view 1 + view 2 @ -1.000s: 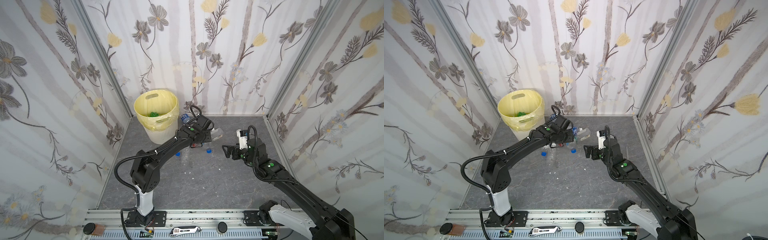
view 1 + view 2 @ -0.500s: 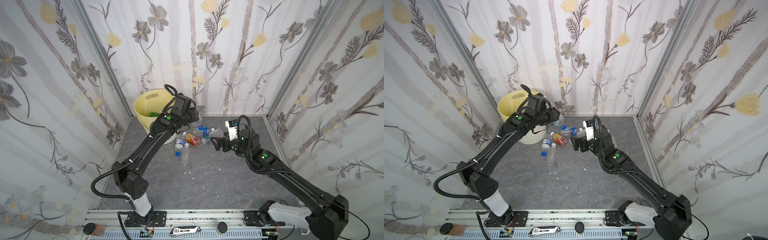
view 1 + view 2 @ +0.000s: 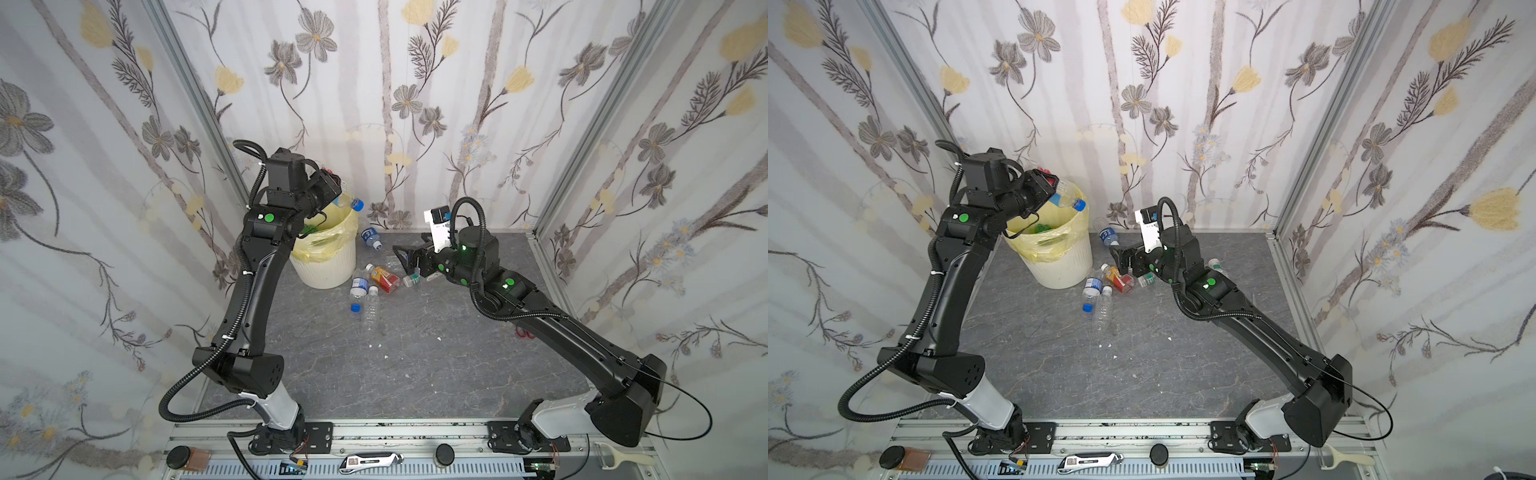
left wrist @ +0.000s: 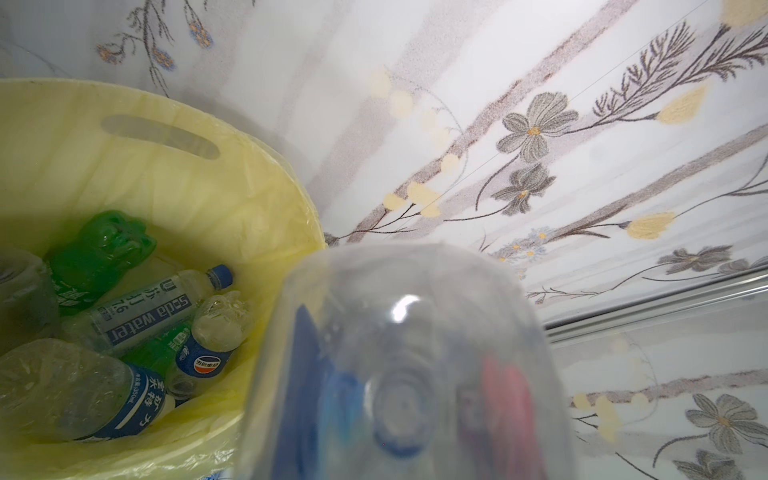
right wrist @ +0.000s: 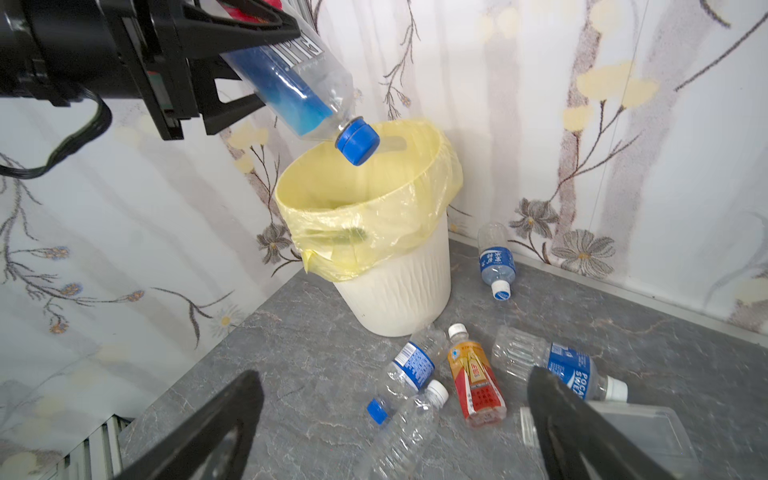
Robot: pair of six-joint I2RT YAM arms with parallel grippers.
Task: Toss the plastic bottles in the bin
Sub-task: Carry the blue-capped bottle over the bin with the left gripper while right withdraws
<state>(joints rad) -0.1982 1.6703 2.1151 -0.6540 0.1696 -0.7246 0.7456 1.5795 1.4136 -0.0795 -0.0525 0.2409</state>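
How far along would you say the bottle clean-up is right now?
Done: several bottles already lie in the bin. In hand: the left gripper holds a blue-capped bottle cap-down above the bin's rim, not yet released. Left: at least five floor bottles near the bin; the right gripper hangs open and empty over them.

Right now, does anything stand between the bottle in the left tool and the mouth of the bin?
Nothing visible does. The left tool holds the blue-capped bottle tilted cap-down above the bin, near its rim; the lined mouth below is open.
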